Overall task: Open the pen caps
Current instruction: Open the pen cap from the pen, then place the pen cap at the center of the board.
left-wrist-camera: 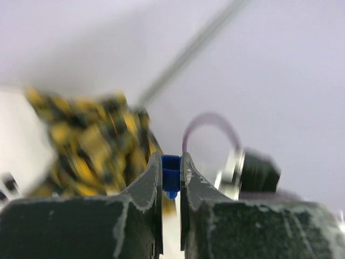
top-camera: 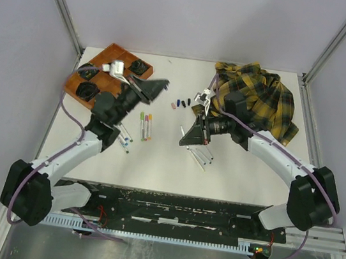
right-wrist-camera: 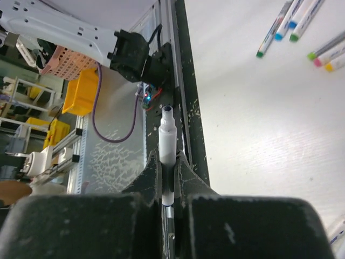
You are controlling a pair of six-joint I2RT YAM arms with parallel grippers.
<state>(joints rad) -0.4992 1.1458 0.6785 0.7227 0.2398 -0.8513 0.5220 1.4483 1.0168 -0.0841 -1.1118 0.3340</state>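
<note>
On a white table (top-camera: 154,172) seen from above, two robot arms reach inward from the near edge. The left gripper (left-wrist-camera: 171,162) is clamped on a small stubby blue plastic pen cap (left-wrist-camera: 171,175), which is pinched between its two dark fingertips. The right gripper (right-wrist-camera: 167,162) is closed around a long thin white marker barrel (right-wrist-camera: 166,137), whose bare dark tip points away from the fingers.

Between the two grippers, toward the far side of the table, a short row of tiny loose caps (top-camera: 182,103) in pink, blue and black lies on the surface. Nearer the middle lie three capped white markers (top-camera: 146,126) side by side, with green, pink and orange caps. More white barrels (top-camera: 203,156) lie just beside the right gripper.

A brown wooden tray (top-camera: 109,53) holding black objects sits at the far left. A crumpled yellow-and-black plaid shirt (top-camera: 264,100) sits at the far right.
</note>
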